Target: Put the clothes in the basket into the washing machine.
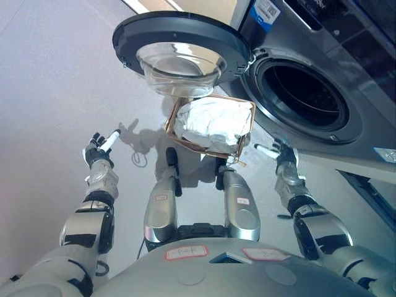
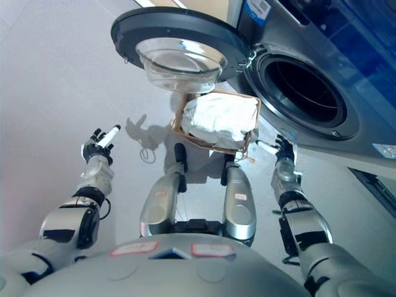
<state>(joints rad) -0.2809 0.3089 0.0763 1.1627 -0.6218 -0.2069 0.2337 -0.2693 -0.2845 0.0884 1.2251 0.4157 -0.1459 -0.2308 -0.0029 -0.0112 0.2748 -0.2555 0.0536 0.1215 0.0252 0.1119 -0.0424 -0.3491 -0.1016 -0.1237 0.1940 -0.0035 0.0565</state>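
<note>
A brown wicker basket stands on the floor in front of the washing machine, holding white clothes. The machine's round door is swung open to the left, above the basket, and the dark drum is exposed. My left hand is held up over the floor, left of the basket, fingers straight, holding nothing. My right hand is just right of the basket, below the drum opening, fingers relaxed and empty.
Grey floor spreads to the left of the basket. A dark panel lies low at the right beside the machine's base.
</note>
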